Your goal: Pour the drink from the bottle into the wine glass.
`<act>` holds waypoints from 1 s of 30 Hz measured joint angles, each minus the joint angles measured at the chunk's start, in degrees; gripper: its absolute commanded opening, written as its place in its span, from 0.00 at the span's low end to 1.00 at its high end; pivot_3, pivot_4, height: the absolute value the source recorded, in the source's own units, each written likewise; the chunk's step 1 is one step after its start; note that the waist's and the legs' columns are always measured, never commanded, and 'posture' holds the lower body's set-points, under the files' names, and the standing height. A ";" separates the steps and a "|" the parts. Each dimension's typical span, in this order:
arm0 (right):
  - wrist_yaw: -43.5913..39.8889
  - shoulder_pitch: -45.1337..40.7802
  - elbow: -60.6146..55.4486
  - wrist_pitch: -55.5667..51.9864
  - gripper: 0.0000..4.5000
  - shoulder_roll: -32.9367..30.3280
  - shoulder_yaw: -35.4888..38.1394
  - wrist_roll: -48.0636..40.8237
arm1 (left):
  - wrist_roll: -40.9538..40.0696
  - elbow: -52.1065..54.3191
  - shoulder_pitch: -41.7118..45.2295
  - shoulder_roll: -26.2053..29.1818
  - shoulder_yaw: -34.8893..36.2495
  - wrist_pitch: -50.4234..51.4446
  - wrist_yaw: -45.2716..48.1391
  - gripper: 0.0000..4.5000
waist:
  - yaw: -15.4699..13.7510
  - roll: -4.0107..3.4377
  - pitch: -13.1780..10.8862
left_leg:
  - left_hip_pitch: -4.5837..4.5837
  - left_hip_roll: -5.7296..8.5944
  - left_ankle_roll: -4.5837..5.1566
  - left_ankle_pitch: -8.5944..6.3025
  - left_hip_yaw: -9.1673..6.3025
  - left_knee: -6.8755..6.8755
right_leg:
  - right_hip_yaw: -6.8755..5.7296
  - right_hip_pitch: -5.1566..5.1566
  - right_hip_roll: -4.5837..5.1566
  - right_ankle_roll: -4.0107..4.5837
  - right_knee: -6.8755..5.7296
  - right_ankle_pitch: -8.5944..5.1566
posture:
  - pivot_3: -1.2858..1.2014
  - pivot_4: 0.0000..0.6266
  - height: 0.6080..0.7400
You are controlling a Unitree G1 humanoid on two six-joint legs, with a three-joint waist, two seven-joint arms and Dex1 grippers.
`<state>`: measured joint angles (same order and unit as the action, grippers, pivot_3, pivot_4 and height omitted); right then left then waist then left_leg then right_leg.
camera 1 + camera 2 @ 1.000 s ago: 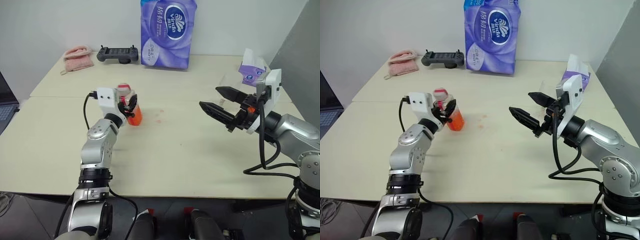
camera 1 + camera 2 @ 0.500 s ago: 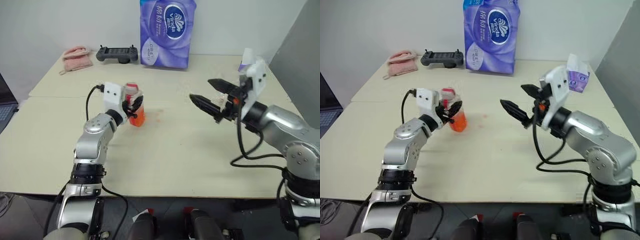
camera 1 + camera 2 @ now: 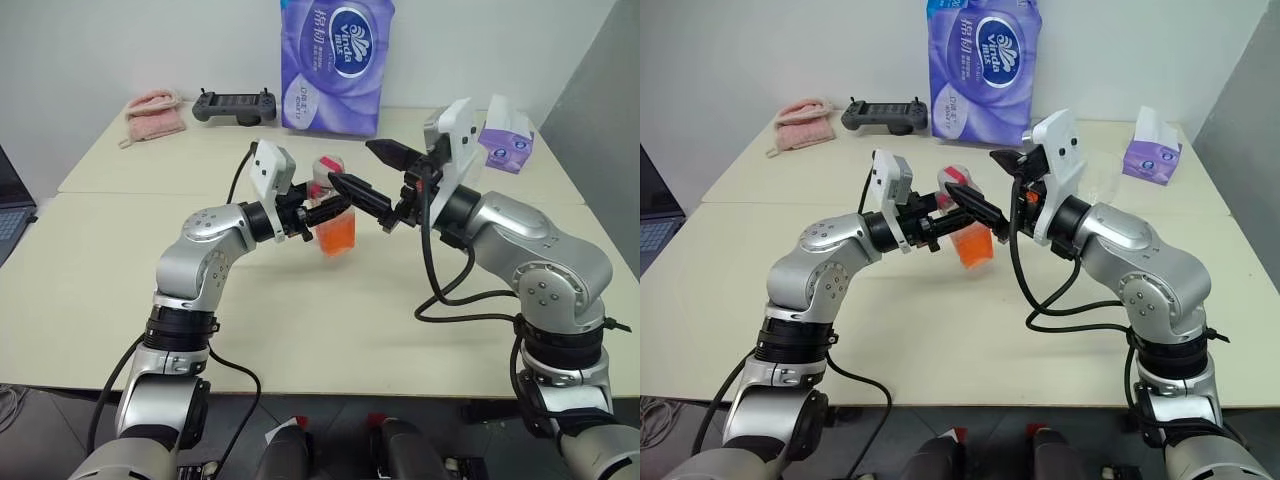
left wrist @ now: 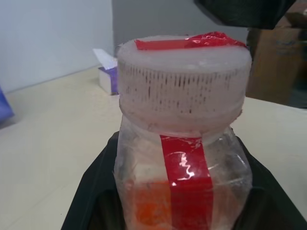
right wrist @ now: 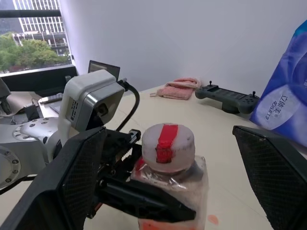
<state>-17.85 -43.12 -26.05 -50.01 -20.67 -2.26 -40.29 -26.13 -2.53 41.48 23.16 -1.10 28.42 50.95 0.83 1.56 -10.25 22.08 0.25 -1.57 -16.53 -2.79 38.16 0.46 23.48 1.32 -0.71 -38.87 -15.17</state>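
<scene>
- The left gripper [image 3: 318, 213] is clamped on the bottle [image 3: 335, 222], holding it clear above the table [image 3: 120, 270], near the middle.
- The bottle stands about upright, long axis vertical, cap [image 5: 168, 146] on top and pointing up; the orange-red drink [image 3: 338, 234] sits in its lower part.
- The right gripper [image 3: 372, 178] comes in from the right with its fingers spread wide, one on either side of the cap and not closed on it.
- The table is pale beige with a seam running across it; a faint reddish stain [image 5: 213, 219] lies on it close to the bottle.
- Farther back lie a pink cloth [image 3: 155, 113] at the left, a dark handheld controller [image 3: 235, 105] beside it, and a tall purple tissue pack [image 3: 338, 65] at the centre.
- A small purple tissue box [image 3: 505, 148] sits at the far right.
- A plain pale wall [image 3: 120, 45] rises behind; a laptop edge [image 3: 15, 200] shows at far left.
</scene>
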 measured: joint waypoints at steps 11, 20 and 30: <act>3.49 0.31 0.69 -1.01 1.00 4.10 -1.71 3.75 | 1.09 -2.89 1.83 -1.34 -1.95 -2.61 2.52 0.43 | 0.72 0.00 0.00 | 0.00 0.00 0.00 0.00 0.01 0.00 | 0.03 0.03 0.01 0.00 -0.02 0.00 | 0.52 0.24 1.00; 6.03 -0.43 1.87 -1.66 1.00 7.97 -2.59 7.56 | 1.13 -2.89 1.62 -2.45 -2.44 -2.63 3.66 0.43 | 0.76 -0.01 0.00 | 0.00 0.01 0.00 0.00 0.01 0.00 | 0.04 0.05 0.01 0.00 -0.04 0.00 | 0.52 0.24 1.00; 5.51 -0.44 2.62 -1.91 0.87 9.19 -2.08 8.05 | 1.28 -4.74 1.65 -2.65 -2.46 -2.66 4.70 0.43 | 0.79 -0.01 0.00 | 0.01 0.02 0.00 0.00 0.03 -0.01 | 0.05 0.06 0.01 0.00 -0.04 0.00 | 0.52 0.24 1.00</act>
<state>-12.34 -43.56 -23.43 -51.92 -11.48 -4.34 -32.24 -24.85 -7.27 43.12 20.51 -3.55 25.76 55.66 1.62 1.55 -10.25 22.09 0.26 -1.56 -16.53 -2.76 38.16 0.51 23.54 1.33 -0.70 -38.92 -15.17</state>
